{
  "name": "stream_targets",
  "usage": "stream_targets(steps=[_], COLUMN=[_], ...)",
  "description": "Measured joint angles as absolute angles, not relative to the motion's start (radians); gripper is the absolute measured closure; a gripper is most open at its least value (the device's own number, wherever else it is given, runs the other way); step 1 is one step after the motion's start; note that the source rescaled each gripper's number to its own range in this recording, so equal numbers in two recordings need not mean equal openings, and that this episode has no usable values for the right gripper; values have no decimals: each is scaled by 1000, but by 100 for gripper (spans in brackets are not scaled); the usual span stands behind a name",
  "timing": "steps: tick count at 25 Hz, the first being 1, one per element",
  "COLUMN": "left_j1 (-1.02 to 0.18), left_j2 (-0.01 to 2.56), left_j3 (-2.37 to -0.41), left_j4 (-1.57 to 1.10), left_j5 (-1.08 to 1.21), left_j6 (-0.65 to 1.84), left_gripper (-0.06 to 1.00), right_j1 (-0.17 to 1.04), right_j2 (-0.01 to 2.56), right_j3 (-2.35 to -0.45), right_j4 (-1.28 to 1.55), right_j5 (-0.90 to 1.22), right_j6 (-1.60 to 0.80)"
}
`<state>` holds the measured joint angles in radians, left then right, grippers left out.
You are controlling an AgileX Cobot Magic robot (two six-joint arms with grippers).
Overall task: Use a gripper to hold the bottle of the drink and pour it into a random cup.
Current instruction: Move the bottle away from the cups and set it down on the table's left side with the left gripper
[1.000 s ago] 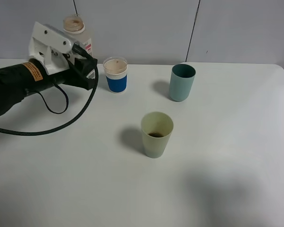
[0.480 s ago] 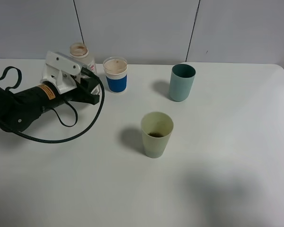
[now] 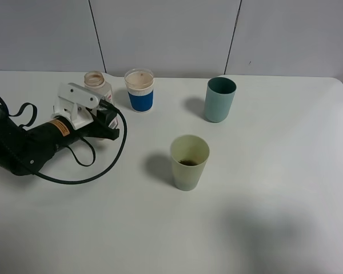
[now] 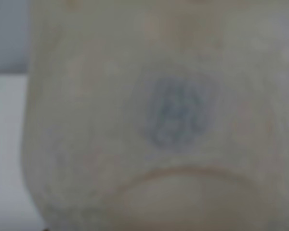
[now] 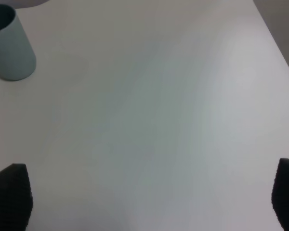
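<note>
My left gripper [image 3: 106,103] is pinched on the upright drink bottle [image 3: 96,83], set down beside the blue-sleeved cup [image 3: 140,90]; the yellow-green cup [image 3: 189,162] already holds brown liquid.

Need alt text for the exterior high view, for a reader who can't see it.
The left gripper holds the bottle upright on a white table, beside a blue-sleeved cup. A yellow-green cup with a little brown liquid stands mid-table; a teal cup stands behind it.
</note>
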<state>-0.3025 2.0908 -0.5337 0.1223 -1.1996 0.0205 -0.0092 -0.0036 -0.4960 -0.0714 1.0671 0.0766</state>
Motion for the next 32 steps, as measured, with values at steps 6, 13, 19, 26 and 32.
stream_targets(steps=[6, 13, 19, 26, 32], left_j1=[-303, -303, -303, -303, -303], left_j2=[2138, 2144, 2150, 2150, 2116], left_j3=[-521, -521, -516, -516, -516], left_j4=[115, 115, 104, 95, 94], left_j5=[-1251, -1264, -1226, -1221, -1219], left_j6=[21, 24, -121, -198, -202], left_gripper=[94, 94, 32, 16, 16], right_j1=[-9, -9, -9, -9, -9], right_j2=[-4, -4, -4, -4, -4], right_j3=[-496, -496, -496, -496, -496], right_j4=[-71, -71, -71, -71, -71], right_j5=[1067, 1067, 1067, 1067, 1067], right_j6=[77, 77, 77, 77, 77])
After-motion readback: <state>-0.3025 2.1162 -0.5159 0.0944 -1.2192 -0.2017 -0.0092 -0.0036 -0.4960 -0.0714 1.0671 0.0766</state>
